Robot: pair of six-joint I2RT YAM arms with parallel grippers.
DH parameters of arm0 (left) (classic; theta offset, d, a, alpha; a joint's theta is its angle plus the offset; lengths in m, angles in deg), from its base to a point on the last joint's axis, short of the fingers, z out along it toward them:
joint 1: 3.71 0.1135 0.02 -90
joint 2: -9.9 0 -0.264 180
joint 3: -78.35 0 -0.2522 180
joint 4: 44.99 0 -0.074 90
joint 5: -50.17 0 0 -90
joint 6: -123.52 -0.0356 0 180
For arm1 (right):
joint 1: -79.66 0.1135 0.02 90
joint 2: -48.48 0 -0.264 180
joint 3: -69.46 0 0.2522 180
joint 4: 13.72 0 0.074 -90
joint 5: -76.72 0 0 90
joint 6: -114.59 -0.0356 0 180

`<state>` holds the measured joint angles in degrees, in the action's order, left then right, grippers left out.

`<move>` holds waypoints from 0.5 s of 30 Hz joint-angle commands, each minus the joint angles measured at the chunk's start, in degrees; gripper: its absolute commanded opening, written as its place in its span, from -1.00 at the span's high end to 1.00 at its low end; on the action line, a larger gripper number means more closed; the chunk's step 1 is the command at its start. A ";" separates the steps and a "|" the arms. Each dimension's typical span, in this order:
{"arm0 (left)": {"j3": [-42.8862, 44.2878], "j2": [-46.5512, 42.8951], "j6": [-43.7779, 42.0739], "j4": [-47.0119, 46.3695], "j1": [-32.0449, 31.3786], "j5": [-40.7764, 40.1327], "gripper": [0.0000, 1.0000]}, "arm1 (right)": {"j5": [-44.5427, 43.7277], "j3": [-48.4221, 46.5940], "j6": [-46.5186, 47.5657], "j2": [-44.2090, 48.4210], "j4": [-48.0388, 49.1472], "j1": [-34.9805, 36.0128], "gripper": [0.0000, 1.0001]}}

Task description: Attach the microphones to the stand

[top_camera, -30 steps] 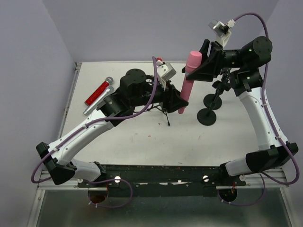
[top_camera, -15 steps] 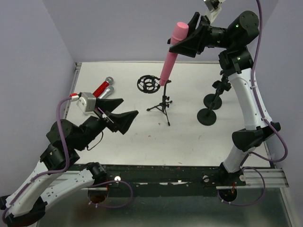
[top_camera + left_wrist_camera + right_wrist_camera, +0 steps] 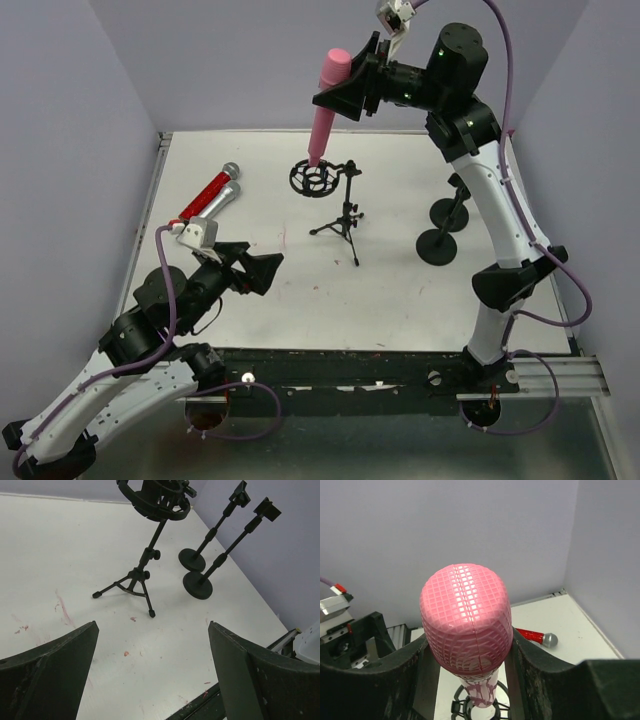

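Observation:
My right gripper (image 3: 338, 97) is shut on the pink microphone (image 3: 325, 105) just below its head (image 3: 466, 620) and holds it nearly upright. The microphone's lower end hangs right over the black ring mount (image 3: 315, 180) of the tripod stand (image 3: 345, 215); in the right wrist view the end sits at the ring (image 3: 475, 711). A red microphone (image 3: 207, 194) and a silver-grey microphone (image 3: 222, 198) lie side by side at the far left of the table. My left gripper (image 3: 262, 272) hovers well above the table near the front left, open and empty, its fingers (image 3: 50, 675) wide apart, facing the stand (image 3: 145, 565).
Two black round-base stands (image 3: 437, 245) (image 3: 447, 213) with clips on top stand at the right of the table, right of the tripod; the left wrist view shows them too (image 3: 200, 555). The red microphone (image 3: 535, 636) shows in the right wrist view. Purple walls enclose the table.
My left gripper let go beside the pink microphone, opened wide and pulled back to the near left. My right arm lifted the pink microphone and carried it left, over the tripod's ring.

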<state>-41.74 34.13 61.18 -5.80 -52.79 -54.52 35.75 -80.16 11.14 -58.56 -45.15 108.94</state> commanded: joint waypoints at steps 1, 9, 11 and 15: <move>-0.09 0.11 -0.15 1.20 0.30 -1.92 -0.97 | -3.60 2.25 3.70 0.52 -2.46 -0.10 0.83; -1.06 0.82 -1.20 0.06 0.30 -0.95 -0.97 | -3.59 10.42 6.06 3.59 -4.21 2.36 0.83; -1.33 0.64 -1.38 -0.20 0.30 -0.95 -0.97 | -4.47 11.83 7.56 4.21 -4.91 3.15 0.83; -1.94 0.29 -1.47 -0.73 0.30 -0.51 -0.97 | -3.07 16.48 10.90 5.26 -5.88 3.86 0.81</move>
<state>-42.61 34.68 60.65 -5.40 -52.79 -54.83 33.04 -68.14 17.00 -54.98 -46.95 111.75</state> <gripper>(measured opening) 0.987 0.548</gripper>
